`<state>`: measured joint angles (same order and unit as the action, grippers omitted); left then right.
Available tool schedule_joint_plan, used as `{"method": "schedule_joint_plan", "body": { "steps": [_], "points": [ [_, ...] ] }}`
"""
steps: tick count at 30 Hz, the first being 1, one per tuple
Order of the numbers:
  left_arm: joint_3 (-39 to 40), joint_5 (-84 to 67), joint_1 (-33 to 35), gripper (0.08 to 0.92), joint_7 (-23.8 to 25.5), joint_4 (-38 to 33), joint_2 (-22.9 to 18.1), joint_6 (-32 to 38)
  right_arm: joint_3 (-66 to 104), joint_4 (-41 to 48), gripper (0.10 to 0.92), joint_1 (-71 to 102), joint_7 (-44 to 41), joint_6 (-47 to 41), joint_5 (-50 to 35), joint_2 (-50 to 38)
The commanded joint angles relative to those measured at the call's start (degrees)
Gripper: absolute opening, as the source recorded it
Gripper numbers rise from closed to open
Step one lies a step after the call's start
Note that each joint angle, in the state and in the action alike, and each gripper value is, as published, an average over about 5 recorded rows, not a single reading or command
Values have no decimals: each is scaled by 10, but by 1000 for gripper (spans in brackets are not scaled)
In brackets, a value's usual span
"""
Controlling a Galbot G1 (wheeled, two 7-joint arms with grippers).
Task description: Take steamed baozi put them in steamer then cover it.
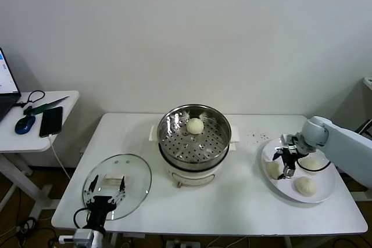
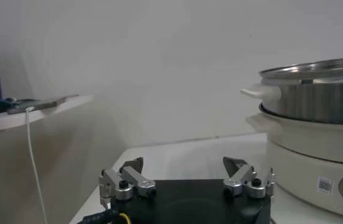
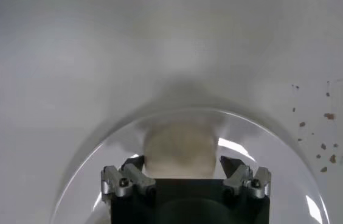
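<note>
- Straddling a steamed baozi [image 1: 273, 169] at the plate's [image 1: 325, 193] left rim, the right gripper [image 1: 287, 162] has spread fingers; contact is hidden.
- Left gripper [image 1: 105, 193] hovers spread over the cover [image 1: 136, 169] near the table edge [image 1: 174, 232].
- One bun [image 1: 195, 125] sits in the steamer [image 1: 174, 143].

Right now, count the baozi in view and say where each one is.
4. One baozi sits on the steamer tray. Three are on the white plate: one between the right gripper jaws, one behind the arm, one nearest the front.
</note>
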<state>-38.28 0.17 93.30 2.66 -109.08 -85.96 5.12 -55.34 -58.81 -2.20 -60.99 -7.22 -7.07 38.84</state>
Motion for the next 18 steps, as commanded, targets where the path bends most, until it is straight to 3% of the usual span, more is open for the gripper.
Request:
{"method": "schedule_joint_plan", "body": {
  "steps": [1,10,18],
  "points": [
    [0,2,2,823,0,-1,-1,1,7,12,775,8,-4,1,4,8],
    [0,2,5,823,-1,-4,-1,1,0,0,709,-12,-5,0,-17,-6],
    [3,4,10,823,0,-12,0,0,-169,-27,691,-241,-7,-3,-154,-16]
  ]
}}
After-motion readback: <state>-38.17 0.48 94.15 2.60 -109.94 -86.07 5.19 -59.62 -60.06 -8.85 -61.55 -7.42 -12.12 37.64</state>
